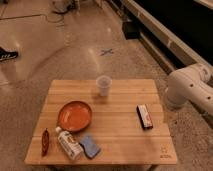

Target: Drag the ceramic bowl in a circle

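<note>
The ceramic bowl [74,115], wide, shallow and orange-red, sits on the left half of the wooden table [120,135]. The white robot arm [189,89] shows at the right edge of the view, beyond the table's right side and well away from the bowl. Its wrist is visible; the gripper itself is partly in view.
A translucent white cup [103,85] stands at the table's back middle. A white bottle [68,143] and a blue sponge [90,146] lie in front of the bowl. A red item [45,142] lies at the front left. A dark rectangular bar [145,116] lies at the right.
</note>
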Tool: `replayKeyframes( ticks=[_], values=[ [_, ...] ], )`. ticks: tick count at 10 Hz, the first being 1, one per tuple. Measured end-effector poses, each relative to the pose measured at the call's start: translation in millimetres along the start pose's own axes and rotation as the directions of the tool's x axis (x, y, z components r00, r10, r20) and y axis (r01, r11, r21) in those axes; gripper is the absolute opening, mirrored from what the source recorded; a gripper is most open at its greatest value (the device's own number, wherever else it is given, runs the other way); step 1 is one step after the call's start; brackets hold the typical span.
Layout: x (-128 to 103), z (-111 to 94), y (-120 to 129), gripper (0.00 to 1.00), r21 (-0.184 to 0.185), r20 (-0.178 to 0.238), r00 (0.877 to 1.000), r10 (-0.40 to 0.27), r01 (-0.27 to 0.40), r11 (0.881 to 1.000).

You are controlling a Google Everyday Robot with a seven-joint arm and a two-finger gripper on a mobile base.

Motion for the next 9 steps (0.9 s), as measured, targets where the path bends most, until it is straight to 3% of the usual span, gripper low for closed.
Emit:
replayKeyframes(
  ticks=[2,4,6,7,9],
  values=[
    [-1.0,-1.0,-0.1,0.65,-0.012,-0.007,1.0,-0.016,0.016,1.0],
    [-37.6,-0.2,-2.3,0.65,-0.038,0.014,0.993,-0.121,0.121,0.992],
    [-98.3,7.9,1.1,0.65,-0.069,0.045,0.961,-0.274,0.277,0.958],
    [-126.0,12.9,3.0,0.65,-0.073,0.064,0.939,-0.339,0.343,0.937],
    [-188.7,29.8,3.1,0.65,-0.05,0.112,0.876,-0.469,0.476,0.878]
  ],
)
